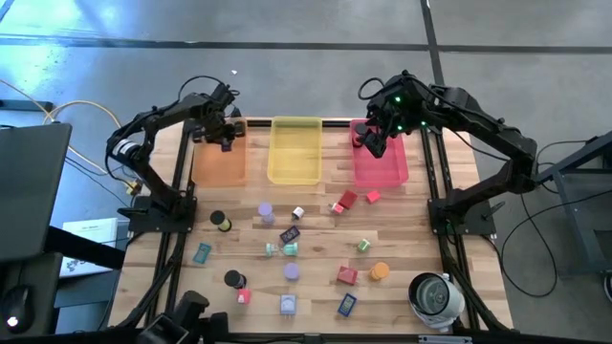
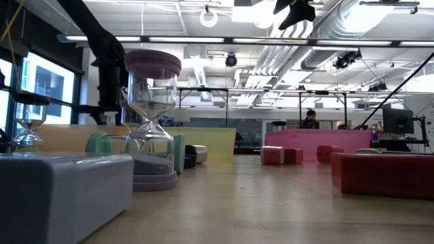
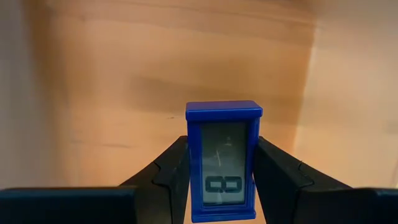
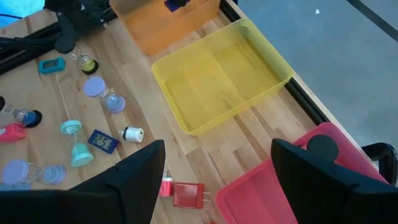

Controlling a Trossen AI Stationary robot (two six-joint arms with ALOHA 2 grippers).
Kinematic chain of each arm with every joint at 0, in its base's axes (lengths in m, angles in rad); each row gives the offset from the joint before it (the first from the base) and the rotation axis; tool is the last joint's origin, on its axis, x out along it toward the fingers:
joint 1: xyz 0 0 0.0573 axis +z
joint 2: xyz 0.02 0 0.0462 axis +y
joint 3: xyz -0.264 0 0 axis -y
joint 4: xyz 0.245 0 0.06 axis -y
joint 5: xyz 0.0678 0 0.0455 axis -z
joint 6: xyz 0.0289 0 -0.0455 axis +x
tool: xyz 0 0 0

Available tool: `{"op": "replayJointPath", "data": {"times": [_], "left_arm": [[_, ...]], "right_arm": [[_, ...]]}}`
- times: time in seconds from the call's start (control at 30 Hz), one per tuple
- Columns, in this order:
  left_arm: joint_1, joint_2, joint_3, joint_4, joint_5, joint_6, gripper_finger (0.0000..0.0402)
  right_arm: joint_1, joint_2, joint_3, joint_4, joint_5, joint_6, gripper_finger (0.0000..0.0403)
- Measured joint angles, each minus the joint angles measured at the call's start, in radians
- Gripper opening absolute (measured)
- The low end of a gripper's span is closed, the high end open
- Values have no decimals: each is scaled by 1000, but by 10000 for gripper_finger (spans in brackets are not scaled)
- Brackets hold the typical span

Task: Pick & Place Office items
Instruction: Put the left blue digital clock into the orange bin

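My left gripper (image 1: 226, 132) hangs over the orange tray (image 1: 220, 158) at the table's far left, shut on a small blue clock with a grey screen (image 3: 224, 162). My right gripper (image 4: 217, 180) waits open and empty above the pink tray (image 1: 382, 164) at the far right. Between them stands the yellow tray (image 1: 295, 151). The other office items lie loose on the wood nearer the front: a red cube (image 1: 346, 276), a purple disc (image 1: 291, 272), an orange disc (image 1: 380, 271), a dark rectangle (image 1: 290, 234), a lavender cube (image 1: 288, 305) and more. My left gripper pinches the blue clock by its two long sides (image 3: 190, 168) between the two fingers (image 3: 168, 171). The fingers point down from above and run along the clock's length. The clock sits upright in the hold, screen toward the wrist camera, over the orange tray's floor.
A large white-grey round device (image 1: 435, 296) stands at the front right corner. In the low view a lavender hourglass (image 2: 150, 122), a lavender block (image 2: 61, 190) and a red block (image 2: 380, 173) stand close to the front edge. Black frame rails run along both table sides.
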Motion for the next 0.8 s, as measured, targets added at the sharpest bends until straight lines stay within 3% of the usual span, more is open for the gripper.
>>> {"op": "replayJointPath", "data": {"times": [0.3, 0.8], "left_arm": [[-31, 54, 0, 41, -11, -2, 135], [-48, 89, 0, 39, -14, 2, 173]], "right_arm": [[0, 0, 0, 0, 0, 19, 284], [0, 0, 0, 8, 4, 19, 284]]}}
